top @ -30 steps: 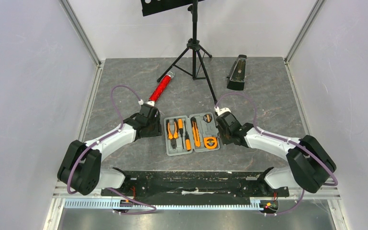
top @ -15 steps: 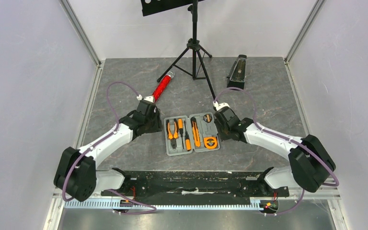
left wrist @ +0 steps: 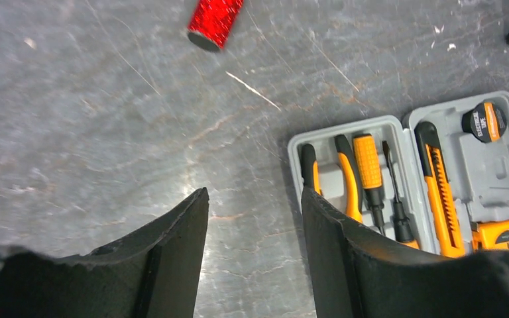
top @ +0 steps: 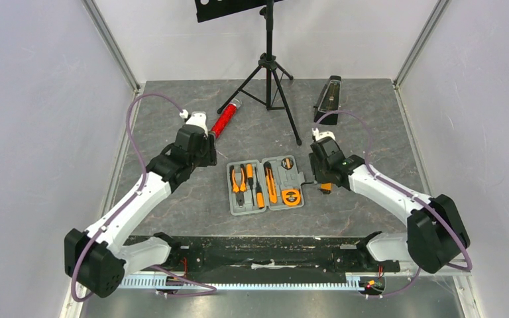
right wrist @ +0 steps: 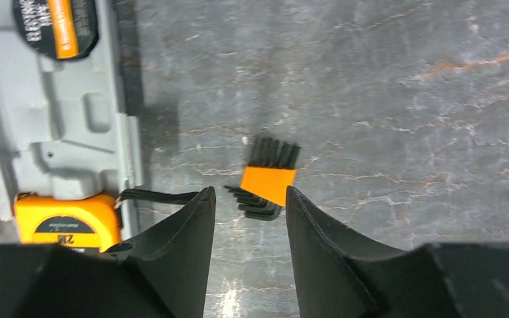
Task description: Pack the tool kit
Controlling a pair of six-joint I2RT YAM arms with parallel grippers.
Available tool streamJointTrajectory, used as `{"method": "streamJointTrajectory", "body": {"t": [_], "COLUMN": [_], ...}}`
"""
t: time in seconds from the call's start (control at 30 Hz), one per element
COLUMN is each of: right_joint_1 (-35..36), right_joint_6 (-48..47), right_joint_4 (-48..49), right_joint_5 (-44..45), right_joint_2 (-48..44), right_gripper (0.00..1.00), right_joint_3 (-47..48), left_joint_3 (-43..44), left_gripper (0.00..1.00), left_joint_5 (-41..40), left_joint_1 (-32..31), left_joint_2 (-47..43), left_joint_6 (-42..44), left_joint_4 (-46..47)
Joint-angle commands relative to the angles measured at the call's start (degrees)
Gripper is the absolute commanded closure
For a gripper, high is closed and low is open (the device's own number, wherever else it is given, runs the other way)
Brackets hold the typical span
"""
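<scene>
- Grey stone-look table (top: 172,212) carries the case (top: 297,173), lying open and flat at its middle, between the two arms.
- Pliers (left wrist: 351,192), screwdriver (left wrist: 370,165), knife (left wrist: 437,185), tape measure (left wrist: 507,233) and a round black roll (left wrist: 484,122) sit in their moulded places.
- One piece is out: the hex-key set (right wrist: 268,182), black keys in an orange sleeve, lies on the table just right of the case and apart from it.
- Right hand (right wrist: 248,199) hangs over that set, open and holding nothing, one finger on each side of it.
- Left hand (left wrist: 253,199) is open and empty over bare table left of the case, with the red cylinder (left wrist: 215,20) farther off.
- Judged from this, the step in hand is fetching the last loose tool.
- Next, the right hand likely needs to drop, close across the orange sleeve, and carry the set left to the bare recess (right wrist: 59,112) between roll and tape measure.
- Closing the lid would come after.
</scene>
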Motion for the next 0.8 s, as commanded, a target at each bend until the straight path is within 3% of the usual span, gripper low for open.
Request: {"method": "streamJointTrajectory", "body": {"t": [0.0, 0.23, 0.4, 0.77], "right_joint_1": [-3.89, -10.58, -10.85, -10.85], "right_joint_6": [0.63, 3.77, 3.12, 2.3], "right_joint_4": [-0.8, 2.32, 3.09, 3.54], "right_joint_5": [-0.33, -9.16, -13.06, -9.11], "right_joint_2": [-1.93, -0.88, 1.68, 6.48], "right_gripper": [0.53, 0.46, 0.41, 0.39], "right_joint_3": [0.88, -4.05, -4.35, -2.32], "left_joint_3": [3.25, -0.97, -2.2, -2.48], "left_gripper": [0.39, 0.39, 0.39, 0.39], "left_joint_5": [-7.69, -12.16, -11.91, -11.38], "left_joint_1": [0.33, 0.68, 0.85, 1.21], "left_joint_2": [-3.87, -6.51, -6.52, -6.61], "left_joint_6": [9.28, 12.19, 12.19, 12.28], "left_joint_4": [0.32, 4.05, 4.39, 4.33]}}
